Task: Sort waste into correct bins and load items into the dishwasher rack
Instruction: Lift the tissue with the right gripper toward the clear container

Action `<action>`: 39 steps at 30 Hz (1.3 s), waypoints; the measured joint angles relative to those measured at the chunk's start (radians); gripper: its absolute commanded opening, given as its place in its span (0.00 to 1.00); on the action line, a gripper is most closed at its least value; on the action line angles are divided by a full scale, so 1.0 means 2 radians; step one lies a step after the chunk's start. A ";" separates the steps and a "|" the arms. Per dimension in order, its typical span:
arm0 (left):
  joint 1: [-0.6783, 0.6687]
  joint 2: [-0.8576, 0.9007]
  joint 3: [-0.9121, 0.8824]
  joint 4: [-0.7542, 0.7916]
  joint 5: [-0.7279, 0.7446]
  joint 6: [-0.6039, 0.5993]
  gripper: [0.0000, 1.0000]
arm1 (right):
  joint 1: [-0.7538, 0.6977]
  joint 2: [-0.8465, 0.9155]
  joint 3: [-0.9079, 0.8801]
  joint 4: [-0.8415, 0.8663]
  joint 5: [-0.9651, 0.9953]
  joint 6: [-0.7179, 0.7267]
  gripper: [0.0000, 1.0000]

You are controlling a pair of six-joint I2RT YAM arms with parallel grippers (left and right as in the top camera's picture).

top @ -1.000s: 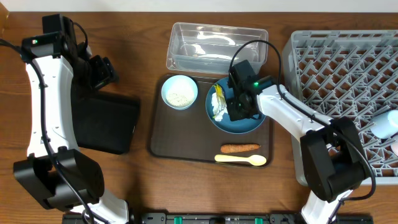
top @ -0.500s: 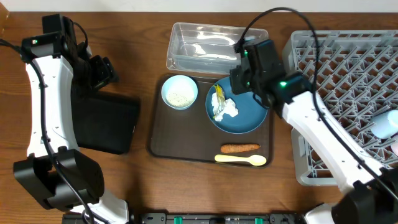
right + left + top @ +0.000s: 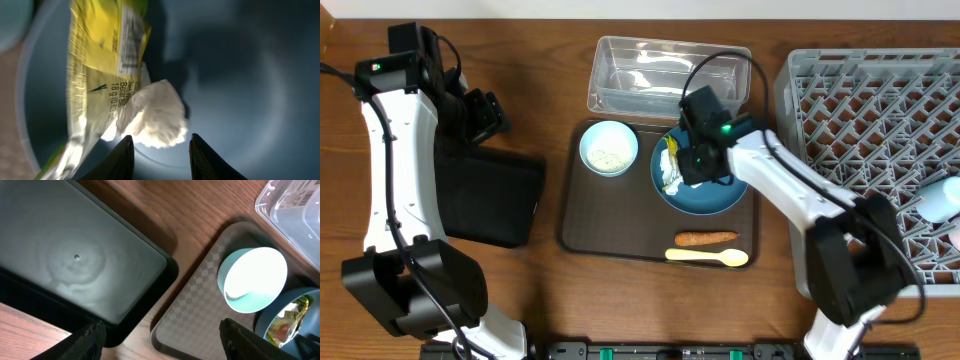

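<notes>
Nearest the robot, on the brown serving tray [image 3: 610, 235], lie 1 cream spoon [image 3: 707, 257] and, just beyond it, 1 carrot piece [image 3: 706, 238]. Further back on that tray sits the dark blue plate [image 3: 705, 200], carrying the yellow-green wrapper [image 3: 100, 65] and the crumpled paper [image 3: 155, 117]. The right gripper [image 3: 161, 156] hangs over the paper, jaws parted, gripping nothing. Left of the plate stands the pale blue bowl [image 3: 609, 148] holding rice [image 3: 609, 157]. The left gripper [image 3: 162, 342] hangs wide open and empty by the black tray [image 3: 75, 265]. Farthest are the clear tub [image 3: 665, 75] and the grey rack [image 3: 880, 130]
</notes>
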 measured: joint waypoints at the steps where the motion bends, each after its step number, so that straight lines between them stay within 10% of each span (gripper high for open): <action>1: 0.000 0.000 0.000 0.000 0.000 0.000 0.76 | 0.003 0.011 0.000 0.001 -0.001 0.000 0.32; 5: 0.000 0.000 0.000 0.000 0.000 0.000 0.76 | 0.008 0.043 0.000 0.006 -0.001 -0.002 0.01; 20: 0.000 0.000 0.000 0.000 0.000 0.000 0.76 | 0.005 -0.020 -0.006 0.015 0.006 0.001 0.01; 28: 0.000 0.000 0.000 0.000 0.000 0.000 0.76 | -0.015 -0.147 -0.001 0.142 0.046 -0.010 0.01; 39: 0.000 0.000 0.000 0.000 0.000 0.000 0.76 | -0.076 -0.079 0.000 0.274 0.062 -0.010 0.05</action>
